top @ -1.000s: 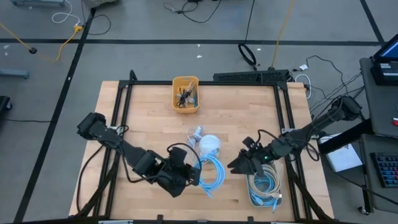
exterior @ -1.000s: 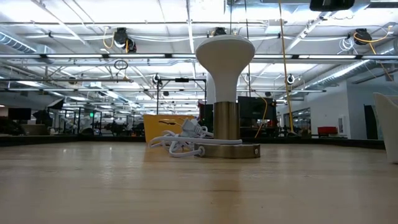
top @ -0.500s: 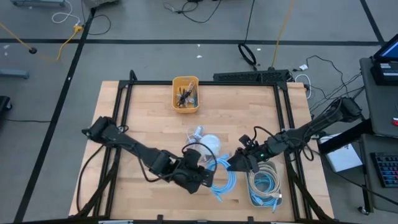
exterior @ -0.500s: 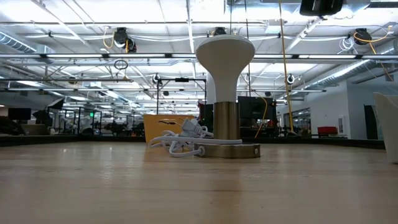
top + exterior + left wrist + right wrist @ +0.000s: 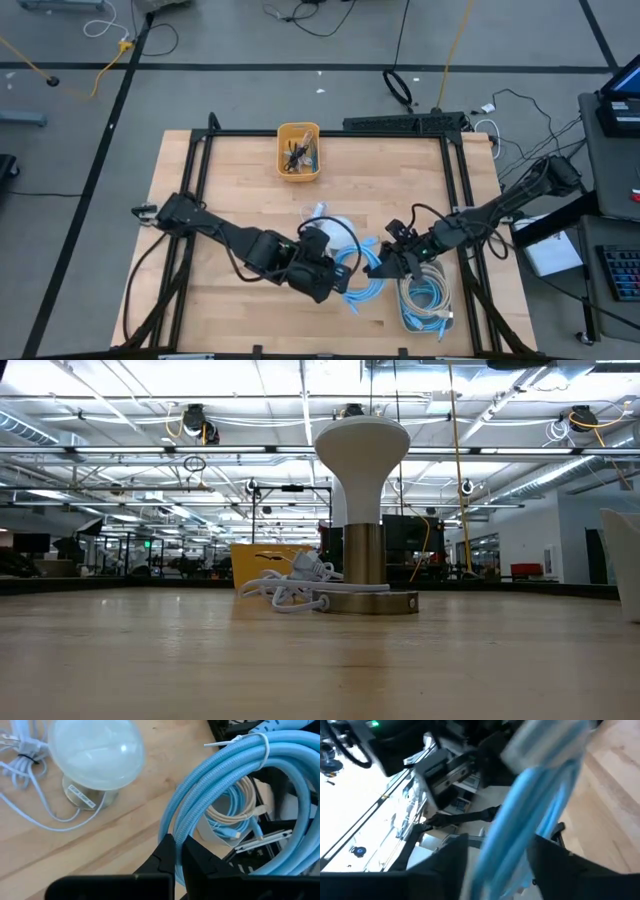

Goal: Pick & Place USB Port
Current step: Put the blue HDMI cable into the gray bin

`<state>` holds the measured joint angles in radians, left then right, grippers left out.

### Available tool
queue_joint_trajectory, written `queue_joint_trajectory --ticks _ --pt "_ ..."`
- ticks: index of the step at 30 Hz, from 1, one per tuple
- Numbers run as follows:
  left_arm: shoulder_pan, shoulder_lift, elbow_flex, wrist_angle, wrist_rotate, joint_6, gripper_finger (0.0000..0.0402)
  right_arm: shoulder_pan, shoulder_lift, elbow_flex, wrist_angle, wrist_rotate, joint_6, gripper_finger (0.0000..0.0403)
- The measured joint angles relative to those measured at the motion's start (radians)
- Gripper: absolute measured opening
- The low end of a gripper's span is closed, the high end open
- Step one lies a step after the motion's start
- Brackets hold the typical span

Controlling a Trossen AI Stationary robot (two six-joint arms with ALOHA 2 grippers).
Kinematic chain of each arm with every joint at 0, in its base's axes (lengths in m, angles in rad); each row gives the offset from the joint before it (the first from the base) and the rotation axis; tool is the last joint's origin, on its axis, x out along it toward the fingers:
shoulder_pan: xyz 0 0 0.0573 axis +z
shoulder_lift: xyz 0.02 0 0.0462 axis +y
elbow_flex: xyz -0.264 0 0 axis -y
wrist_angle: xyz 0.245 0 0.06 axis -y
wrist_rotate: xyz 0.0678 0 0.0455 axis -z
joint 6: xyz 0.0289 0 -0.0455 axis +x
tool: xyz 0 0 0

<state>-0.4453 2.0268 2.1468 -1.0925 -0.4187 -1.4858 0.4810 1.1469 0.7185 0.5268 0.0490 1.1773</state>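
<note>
A light-blue USB cable (image 5: pixel 362 282) (image 5: pixel 220 775), coiled and zip-tied, is the task object. My left gripper (image 5: pixel 328 273) (image 5: pixel 176 851) is shut on it near the table's middle, beside the white mushroom lamp (image 5: pixel 337 233). My right gripper (image 5: pixel 380 268) (image 5: pixel 497 865) is open at the coil's right end. In the right wrist view the blue strands (image 5: pixel 530 805) run between its two fingers; I cannot tell whether they touch. Neither gripper shows in the low view. My left gripper pinches a few strands of the coil's loop (image 5: pixel 172 827) between its two fingers, which lie across the strands. The coil is lifted clear of the wood and spreads out beyond the fingers toward the right arm, with the zip-tied part (image 5: pixel 250 740) farthest from them.
A white bin (image 5: pixel 404 300) with more coiled cables stands near the right front edge. The lamp (image 5: pixel 95 755) (image 5: pixel 362 510) and its bundled white cord (image 5: pixel 25 755) (image 5: pixel 290 585) sit mid-table. A yellow bin (image 5: pixel 298 152) of small parts stands near the far edge. A black frame borders the table.
My left gripper has moved toward the table's right and a little toward the far edge, carrying the blue coil along to the right gripper. The coil's right end now lies at the right gripper's fingers.
</note>
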Motion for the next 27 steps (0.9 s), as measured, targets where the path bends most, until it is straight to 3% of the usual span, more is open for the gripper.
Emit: queue_joint_trajectory --ticks 6,8,16,21,27 --pt "-0.011 0.008 0.0 0.01 -0.017 -0.013 0.0009 0.026 0.0 0.0 0.019 -0.006 -0.024 0.0054" --pt "-0.01 0.008 0.0 0.028 -0.023 0.0 0.0009 0.031 0.0 0.0 0.029 -0.023 -0.033 0.0029" --pt "-0.02 0.008 0.0 0.155 -0.045 0.089 0.0031 0.084 -0.046 -0.001 0.048 -0.014 -0.034 0.0029" --pt "-0.047 -0.004 0.002 0.247 -0.116 0.124 0.0064 0.151 -0.165 -0.002 0.025 0.032 -0.093 0.0029" --pt "-0.082 -0.011 -0.002 0.373 -0.272 0.165 0.0094 0.314 -0.34 0.0 -0.021 0.171 -0.245 0.0029"
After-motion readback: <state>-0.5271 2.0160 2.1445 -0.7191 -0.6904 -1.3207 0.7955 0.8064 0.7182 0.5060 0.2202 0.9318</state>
